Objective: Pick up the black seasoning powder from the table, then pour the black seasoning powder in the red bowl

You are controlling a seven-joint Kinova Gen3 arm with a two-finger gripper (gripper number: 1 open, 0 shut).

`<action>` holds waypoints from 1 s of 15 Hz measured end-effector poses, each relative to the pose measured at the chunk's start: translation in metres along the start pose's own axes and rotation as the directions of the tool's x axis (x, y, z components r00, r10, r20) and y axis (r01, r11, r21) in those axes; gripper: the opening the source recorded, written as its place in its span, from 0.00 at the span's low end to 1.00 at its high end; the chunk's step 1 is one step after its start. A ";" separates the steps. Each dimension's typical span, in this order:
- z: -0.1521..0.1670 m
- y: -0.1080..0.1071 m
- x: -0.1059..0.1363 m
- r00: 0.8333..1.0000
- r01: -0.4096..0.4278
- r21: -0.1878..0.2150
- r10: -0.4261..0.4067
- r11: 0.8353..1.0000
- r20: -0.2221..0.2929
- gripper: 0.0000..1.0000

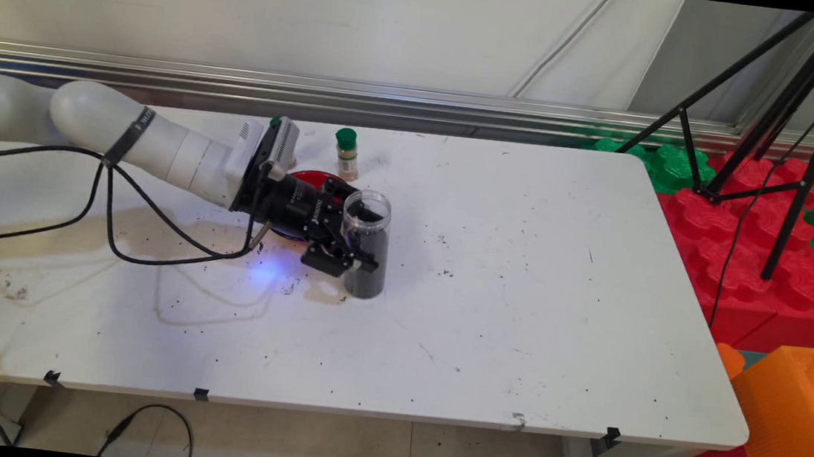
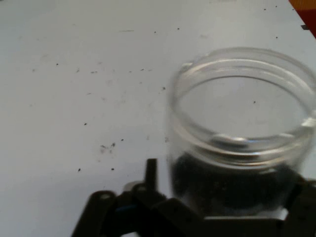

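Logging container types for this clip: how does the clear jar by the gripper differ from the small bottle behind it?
The clear jar is larger, has no lid and holds dark material; the small bottle is slimmer, green-capped, with pale contents. The gripper is at the jar; the bottle stands apart. Both are upright on the white table.

The white arm point(image 1: 154, 144) enters from the left edge of the main view and extends toward the centre of the frame, sloping slightly downward. A black strap encircles the forearm link, and black cables point(image 1: 108, 230) hang from it in loops beneath the arm. The wrist ends in a black gripper point(image 1: 355, 242) pointing right and downward, just left of frame centre. Its two fingers stand on either side of a clear jar point(image 1: 367, 243), closed against it. In the hand view the black linkage point(image 2: 148, 212) rises from the bottom edge.
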 end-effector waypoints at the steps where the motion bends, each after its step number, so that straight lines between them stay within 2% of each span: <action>1: 0.001 0.000 -0.001 1.000 -0.001 0.000 0.001 1.000 -0.002 0.00; 8: 0.003 0.002 -0.004 1.000 -0.006 -0.010 0.006 1.000 -0.022 0.00; 15: -0.002 0.005 0.003 0.998 0.026 -0.014 -0.027 1.000 -0.053 0.00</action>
